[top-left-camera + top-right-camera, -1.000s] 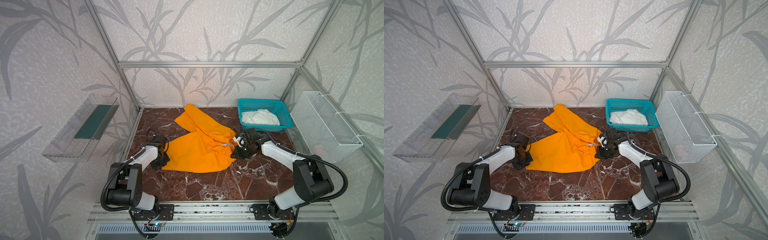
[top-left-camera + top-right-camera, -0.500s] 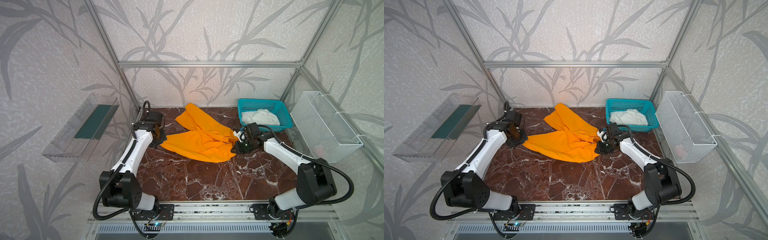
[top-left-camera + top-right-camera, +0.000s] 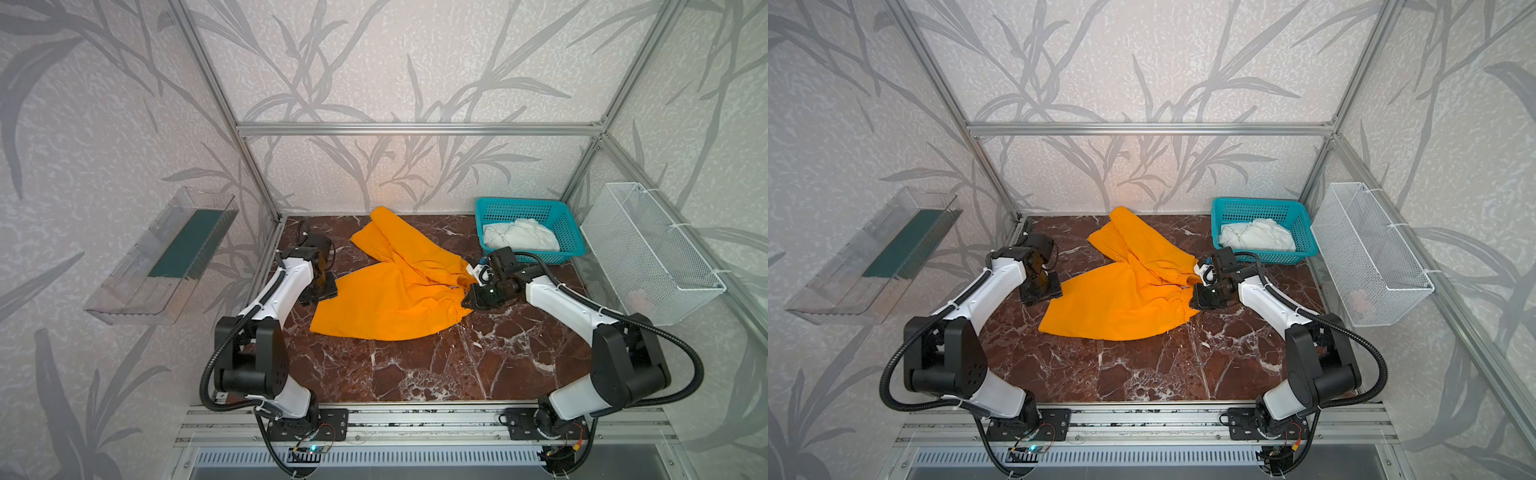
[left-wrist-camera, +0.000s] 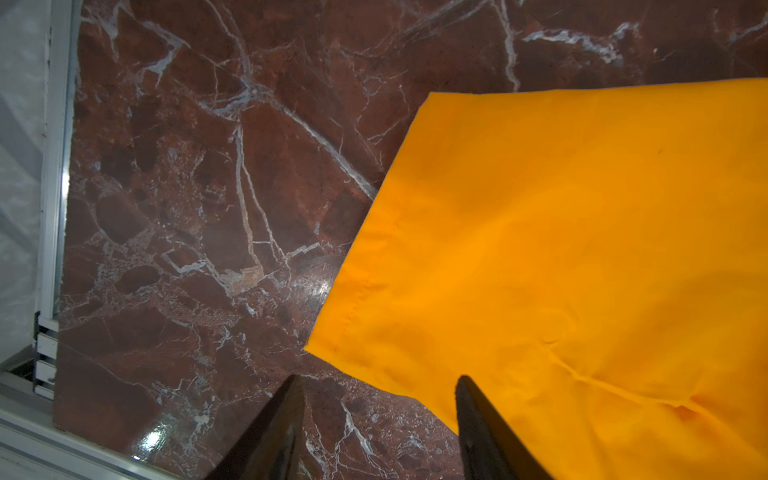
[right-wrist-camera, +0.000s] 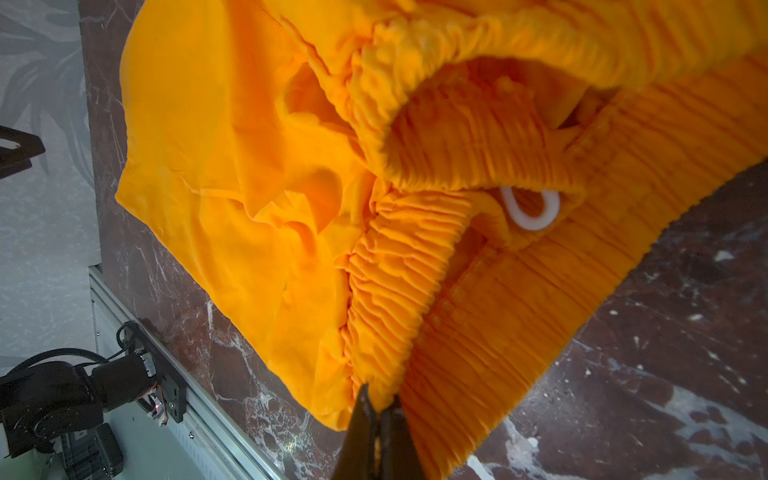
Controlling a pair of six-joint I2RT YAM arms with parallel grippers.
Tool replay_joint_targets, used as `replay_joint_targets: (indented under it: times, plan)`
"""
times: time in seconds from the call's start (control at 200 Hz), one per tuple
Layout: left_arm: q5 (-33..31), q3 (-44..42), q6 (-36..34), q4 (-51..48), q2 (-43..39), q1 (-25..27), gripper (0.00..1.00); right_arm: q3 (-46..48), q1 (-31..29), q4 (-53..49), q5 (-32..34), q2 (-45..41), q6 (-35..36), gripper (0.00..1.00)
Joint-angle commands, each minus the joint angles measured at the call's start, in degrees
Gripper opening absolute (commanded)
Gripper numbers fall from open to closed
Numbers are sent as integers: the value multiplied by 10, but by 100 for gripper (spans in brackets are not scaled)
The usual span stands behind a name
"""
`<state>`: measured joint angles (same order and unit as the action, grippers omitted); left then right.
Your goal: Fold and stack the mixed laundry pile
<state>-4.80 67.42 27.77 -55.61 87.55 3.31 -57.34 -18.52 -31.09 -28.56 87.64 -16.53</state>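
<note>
Though parted — left gripper (image 4: 378, 378) beside trousers (image 4: 561, 249)

**Orange on Red Marble**

The trousers (image 3: 386, 299) at the centre of both top views are plain bright orange. The table (image 3: 415, 365) under them is dark red marble, veined white. Upper right, the basket (image 3: 523, 210) is teal and the garment (image 3: 519, 235) in it is white. My fingers (image 4: 274, 432) are black.

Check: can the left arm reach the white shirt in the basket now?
Probably not: the white shirt lies in the teal basket at the far right corner, behind the right arm.
</note>
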Motion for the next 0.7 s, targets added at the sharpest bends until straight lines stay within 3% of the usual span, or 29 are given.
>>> replay_joint_targets:
  times: [0.0, 0.175, 0.365, 0.465, 0.695]
  plan:
    - [-23, -71, 42, 11, -46, -2, 60, 8, 0, 8, -7, 7, -3, 0]
    - [-13, -173, 89, 78, -57, -2, 60, 12, 0, 3, -1, 0, 5, 0]
    - [-8, -190, 85, 121, -15, -6, 59, 30, 0, -19, 33, -8, 22, 0]
    - [1, -191, 79, 134, 4, -6, 49, 39, 0, -24, 44, -12, 25, 0]
    - [9, -154, 70, 128, 2, -15, 10, 14, 0, -36, 16, -27, 28, 0]
